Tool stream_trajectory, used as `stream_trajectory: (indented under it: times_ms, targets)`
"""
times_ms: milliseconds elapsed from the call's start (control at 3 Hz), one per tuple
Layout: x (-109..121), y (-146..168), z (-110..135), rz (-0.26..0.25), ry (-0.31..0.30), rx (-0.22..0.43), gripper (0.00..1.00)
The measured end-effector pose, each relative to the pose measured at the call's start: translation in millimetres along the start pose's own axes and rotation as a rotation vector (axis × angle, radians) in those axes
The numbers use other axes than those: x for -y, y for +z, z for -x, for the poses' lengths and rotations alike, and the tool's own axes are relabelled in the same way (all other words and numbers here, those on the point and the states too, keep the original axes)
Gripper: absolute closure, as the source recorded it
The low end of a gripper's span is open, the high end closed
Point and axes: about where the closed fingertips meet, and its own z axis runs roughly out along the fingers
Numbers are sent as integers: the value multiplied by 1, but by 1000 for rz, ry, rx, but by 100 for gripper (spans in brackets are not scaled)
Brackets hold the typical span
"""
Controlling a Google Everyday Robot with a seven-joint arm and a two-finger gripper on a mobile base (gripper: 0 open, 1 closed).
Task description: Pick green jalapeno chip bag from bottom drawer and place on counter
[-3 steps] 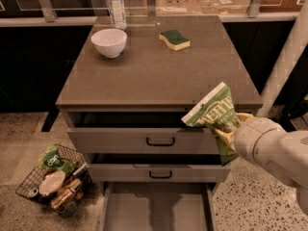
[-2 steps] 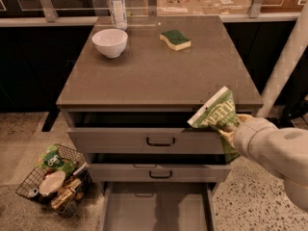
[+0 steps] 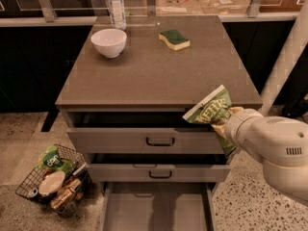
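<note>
Hazards, listed from the left. Wire basket (image 3: 28, 190) of snack clutter is being left on the floor beside the cabinet, well apart from the load, and is being counted as no obstacle. White bowl (image 3: 109, 42) and water bottle (image 3: 115, 5) are being kept at the far left of the counter (image 3: 154, 78), and a green-and-yellow sponge (image 3: 174, 38) at its far middle. A placement carried too deep is being judged liable to knock them. Top drawer (image 3: 120, 139) and middle drawer (image 3: 120, 173) are being left slightly pulled out. Bottom drawer (image 3: 154, 208) is being left fully out, with nothing showing on its flat grey floor.

Green jalapeno chip bag (image 3: 210, 109) is being held in the air at the cabinet's front right. Its whitish top corner is being shown above the counter's front edge, the rest hanging before the top drawer's gap. Chief risk is being judged thus — if the bag is being carried inward before being raised higher, its upper edge may be caught on the counter lip or pushed into the gap, and the slick foil may be dragged out of the grip.

Gripper (image 3: 222, 122), far right, on the white arm (image 3: 274, 146), is being clamped onto the bag's lower right part. Its pale fingers (image 3: 233, 112) are being largely hidden by the foil — nothing else is being touched by them.
</note>
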Motion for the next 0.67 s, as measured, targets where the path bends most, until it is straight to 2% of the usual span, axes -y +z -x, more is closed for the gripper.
stream_trajectory:
  times_ms: [333,667]
  targets:
    - [-3,-4,3,-15,-19,-11,100]
    - [-7,-32,17,-72,-70,-30,100]
